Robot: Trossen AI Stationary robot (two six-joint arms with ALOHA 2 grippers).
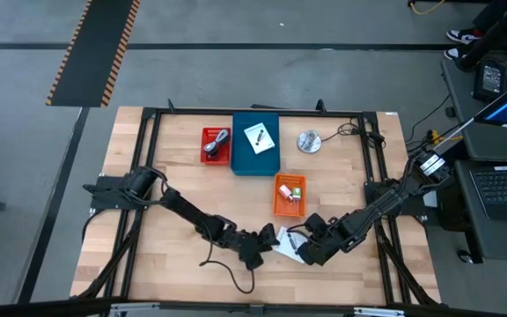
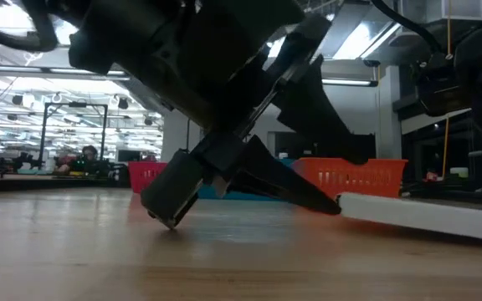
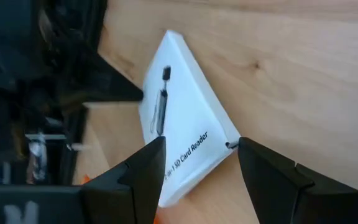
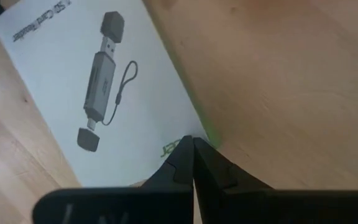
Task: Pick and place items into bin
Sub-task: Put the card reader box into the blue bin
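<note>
Left pincer (image 1: 269, 236) sits low at the bottom centre of the high view, its two dark fingers (image 3: 135, 180) spread apart and straddling one corner of a white card-reader box (image 3: 182, 118) that lies flat on the wooden bench (image 1: 174, 176). Right pincer (image 1: 299, 251) meets the same box (image 1: 287, 247) from the opposite side, just right of the left pincer; in the right wrist view its fingertips are pressed together at the box edge (image 4: 104, 87), and whether any of the box lies between them cannot be told. The box lid shows a drawing of a stick-shaped reader with a loop and the words "SD Card Reader". In the low view the box (image 2: 425, 215) appears as a pale slab lying on the bench at lower right, with the dark pincer bodies tilted down to the surface beside it.

Upper centre of the high view: a blue bin (image 1: 255, 143) holds a second white card (image 1: 259, 137). To its left stands a red bin (image 1: 216, 145) containing a dark cable (image 1: 217, 143). Below and right of the blue bin, an orange bin (image 1: 289, 195) carries a small pink block (image 1: 284, 187) and a tiny green piece (image 1: 295, 191). A round silver disc (image 1: 308, 141) rests on the bench right of the blue bin. A black cable (image 1: 227, 269) trails on the bench at lower centre, below the left arm.
</note>
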